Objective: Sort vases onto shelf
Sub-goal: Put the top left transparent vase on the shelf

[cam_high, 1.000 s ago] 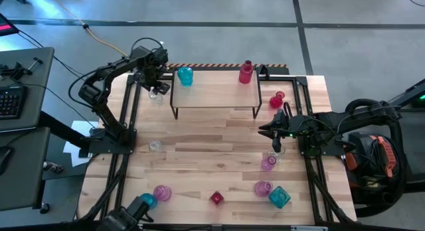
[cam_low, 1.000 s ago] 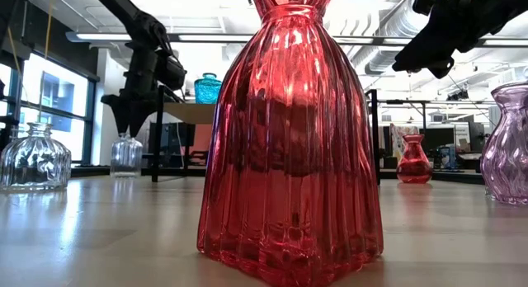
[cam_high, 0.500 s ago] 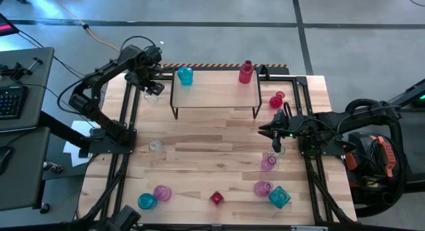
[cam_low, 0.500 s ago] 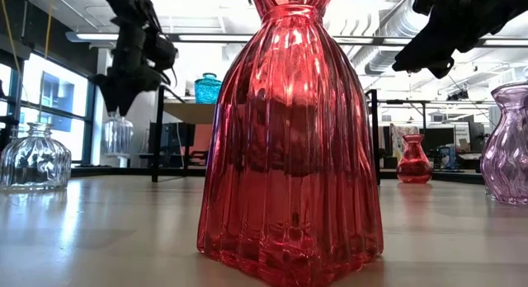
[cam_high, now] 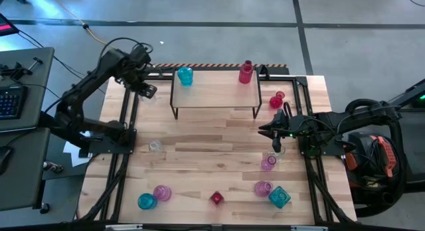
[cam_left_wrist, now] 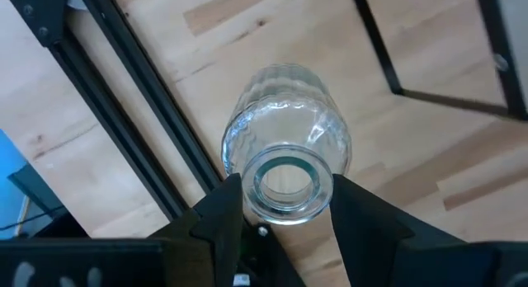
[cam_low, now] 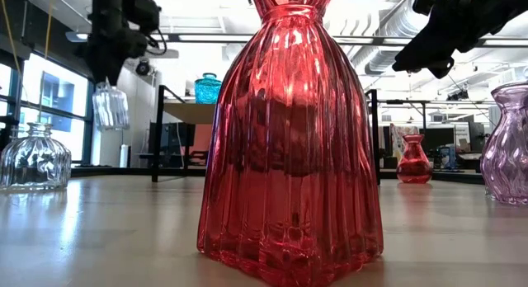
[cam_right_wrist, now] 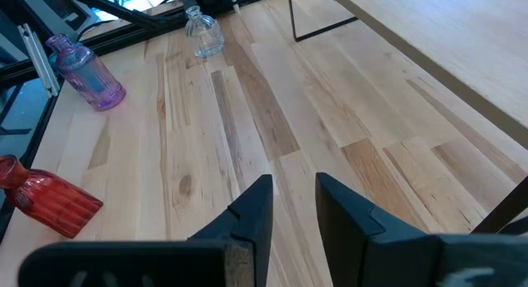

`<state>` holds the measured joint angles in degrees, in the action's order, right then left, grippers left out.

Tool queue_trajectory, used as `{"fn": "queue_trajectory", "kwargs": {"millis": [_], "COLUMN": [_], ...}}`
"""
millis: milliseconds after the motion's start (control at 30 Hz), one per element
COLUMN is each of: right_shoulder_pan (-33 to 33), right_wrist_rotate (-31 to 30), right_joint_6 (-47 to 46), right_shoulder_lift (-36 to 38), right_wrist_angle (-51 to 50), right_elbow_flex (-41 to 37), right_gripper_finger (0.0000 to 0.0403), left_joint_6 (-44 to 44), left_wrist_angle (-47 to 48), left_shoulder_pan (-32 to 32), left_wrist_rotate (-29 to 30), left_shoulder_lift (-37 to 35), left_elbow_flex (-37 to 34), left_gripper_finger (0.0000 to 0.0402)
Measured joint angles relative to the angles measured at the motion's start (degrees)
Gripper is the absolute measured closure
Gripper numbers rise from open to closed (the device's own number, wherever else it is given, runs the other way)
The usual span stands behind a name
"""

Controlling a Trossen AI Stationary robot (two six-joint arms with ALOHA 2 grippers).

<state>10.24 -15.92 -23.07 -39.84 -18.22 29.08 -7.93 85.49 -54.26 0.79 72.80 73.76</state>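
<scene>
- My left gripper (cam_high: pixel 147 90) hangs at the table's 11 o'clock corner, just outside the shelf's (cam_high: pixel 216 87) left end, its fingers clamped on the neck of a clear bottle (cam_left_wrist: pixel 285 155).
- The low view shows that bottle (cam_low: pixel 110 104) clear of the table top, dangling upright under the arm at about shelf height.
- From the wrist, I look down the bottle's open mouth; a finger (cam_left_wrist: pixel 221 211) presses each side of the rim, with bare table planks underneath.
- The shelf stands at 12 o'clock on the table and carries two pieces: a teal vase (cam_high: pixel 184 76) at its left end and a pink bottle (cam_high: pixel 246 72) toward the right.
- My right gripper (cam_high: pixel 275 150) waits at 3 o'clock, holding nothing, its fingers (cam_right_wrist: pixel 252 211) a narrow gap apart over bare wood, above a pink vase (cam_high: pixel 268 163).
- I judge the step in hand to be the carry: bottle lifted, not yet over the shelf.
- Next, as I read it, the bottle must travel toward 3 o'clock, pass over the shelf edge, and come down on open wood between the teal and pink pieces, without knocking the teal one.
- Much remains on the table: a clear vase (cam_high: pixel 155 146) at 9 o'clock, a red one (cam_high: pixel 276 99) by the shelf's right legs, and several more along the 6 o'clock edge.
</scene>
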Motion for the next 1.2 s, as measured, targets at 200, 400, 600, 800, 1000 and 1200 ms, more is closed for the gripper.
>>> {"fn": "queue_trajectory", "kwargs": {"millis": [200, 400, 600, 800, 1000, 1200], "right_shoulder_pan": [0.0, 0.0, 0.0, 0.0, 0.0, 0.0], "right_wrist_rotate": [0.0, 0.0, 0.0, 0.0, 0.0, 0.0], "right_joint_6": [0.0, 0.0, 0.0, 0.0, 0.0, 0.0], "right_shoulder_lift": [0.0, 0.0, 0.0, 0.0, 0.0, 0.0], "right_wrist_angle": [0.0, 0.0, 0.0, 0.0, 0.0, 0.0], "right_elbow_flex": [0.0, 0.0, 0.0, 0.0, 0.0, 0.0], "right_gripper_finger": [0.0329, 0.0329, 0.0329, 0.0329, 0.0329, 0.0329], "left_joint_6": [-2.1, -5.3, -9.7, -14.0, -18.3, -21.5], "left_wrist_angle": [2.2, 4.1, 4.4, 3.4, 0.6, -3.2], "left_shoulder_pan": [2.9, 7.5, 13.8, 19.9, 25.2, 29.7], "left_wrist_rotate": [-2.1, -4.7, -7.3, -9.3, -9.9, -11.4], "left_shoulder_lift": [-4.0, -5.8, -6.4, -6.4, -6.4, -6.0], "left_elbow_flex": [0.0, 0.0, 0.0, 0.0, 0.0, 0.0], "left_gripper_finger": [0.0255, 0.0254, 0.0254, 0.0254, 0.0254, 0.0255]}}
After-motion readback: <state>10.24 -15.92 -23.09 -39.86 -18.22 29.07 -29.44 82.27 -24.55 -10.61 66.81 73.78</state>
